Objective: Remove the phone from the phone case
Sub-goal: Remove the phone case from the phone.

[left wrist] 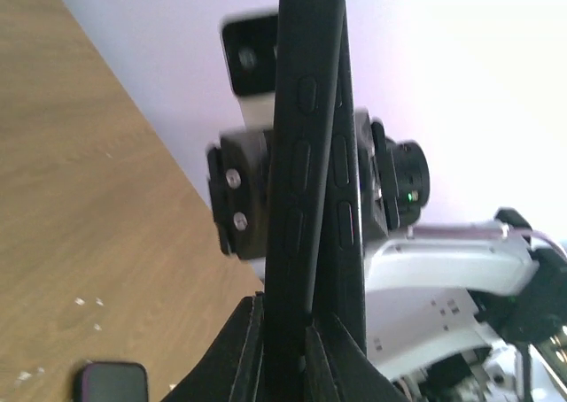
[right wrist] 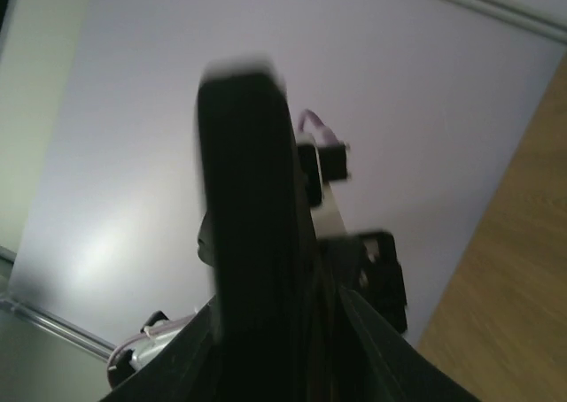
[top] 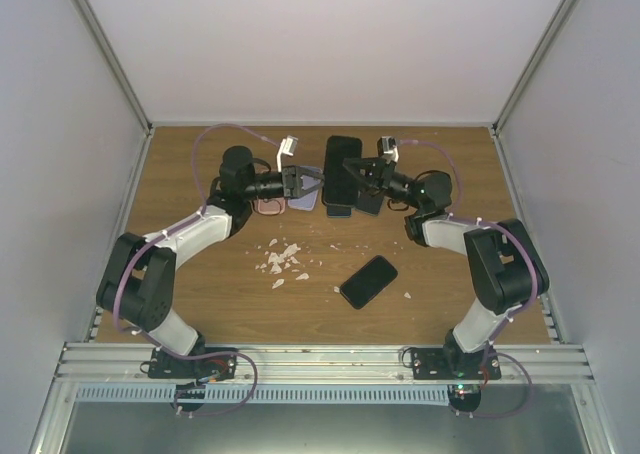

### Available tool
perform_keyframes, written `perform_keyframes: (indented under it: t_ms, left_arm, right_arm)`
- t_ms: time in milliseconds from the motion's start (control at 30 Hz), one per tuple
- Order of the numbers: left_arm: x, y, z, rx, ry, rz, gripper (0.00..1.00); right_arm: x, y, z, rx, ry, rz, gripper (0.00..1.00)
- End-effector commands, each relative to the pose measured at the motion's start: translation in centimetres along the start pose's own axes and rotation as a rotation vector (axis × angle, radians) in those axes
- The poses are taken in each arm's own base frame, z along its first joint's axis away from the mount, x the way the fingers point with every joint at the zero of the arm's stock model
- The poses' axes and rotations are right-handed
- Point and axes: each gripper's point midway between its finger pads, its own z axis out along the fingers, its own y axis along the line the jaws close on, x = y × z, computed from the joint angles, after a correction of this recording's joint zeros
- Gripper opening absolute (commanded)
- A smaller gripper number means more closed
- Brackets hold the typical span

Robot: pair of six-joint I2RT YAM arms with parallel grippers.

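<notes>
1. The phone [top: 340, 154], in its dark phone case [left wrist: 297, 198], is held up flat over the far middle of the wooden table [top: 220, 304], between the two arms.
2. The phone is judged stiff, smooth, rather light, and fragile at the glass. The case is judged flexible at its rim, so a corner of the rim should be peeled back while the phone is pinched by its long sides.
3. The left gripper [left wrist: 288, 331] is closed on the case's edge.
4. The right gripper [right wrist: 283, 331] has a dark slab between its fingers; because of blur, it cannot be told whether it is clamped.
5. No brand, label or writing can be read.
</notes>
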Motion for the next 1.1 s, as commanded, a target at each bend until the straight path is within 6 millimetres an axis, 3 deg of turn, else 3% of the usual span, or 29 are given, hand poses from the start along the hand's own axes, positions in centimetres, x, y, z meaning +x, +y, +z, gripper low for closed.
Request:
perform_keyframes:
  t_ms: [0, 100, 233, 367, 500, 533, 667, 800, 1067]
  left_arm:
    - [-3.4, -2.3, -2.1, -0.001, -0.15, 0.104, 0.0]
    - [-3.2, -2.0, -2.6, -0.014, -0.154, 0.092, 0.0]
    - [-3.0, -0.8, -3.5, -0.053, -0.166, 0.059, 0.0]
    - [-3.4, 1.5, -4.7, -0.139, -0.195, -0.024, 0.0]
    - [-3.6, 3.0, -5.5, -0.188, -0.214, -0.103, 0.0]
    - [-3.7, 3.5, -5.6, -0.21, -0.22, -0.128, 0.0]
    - [-3.9, 5.2, -5.7, -0.289, -0.225, -0.219, 0.0]
    - [-4.0, 6.1, -5.9, -0.317, -0.239, -0.287, 0.0]
    - [-3.8, 7.3, -6.2, -0.343, -0.26, -0.386, 0.0]
  right_arm:
    - [1.6, -1.1, -1.0, 0.062, 0.108, -0.013, 0.34]
    - [1.0, -1.4, -1.4, 0.077, 0.096, -0.02, 0.42]
    - [-0.6, -1.5, -2.1, 0.091, 0.07, -0.042, 0.62]
    - [-2.4, -1.1, -2.9, 0.146, 0.058, -0.163, 0.66]
    - [-4.4, -0.7, -1.9, 0.311, 0.115, -0.482, 0.68]
    - [-4.4, -1.7, -2.1, 0.392, 0.142, -0.507, 0.67]
    - [-5.3, -1.8, -2.1, 0.512, 0.194, -0.748, 0.68]
    - [-4.5, -2.2, -1.4, 0.605, 0.296, -0.962, 0.67]
    - [-0.8, -3.2, 0.4, 0.758, 0.455, -1.335, 0.66]
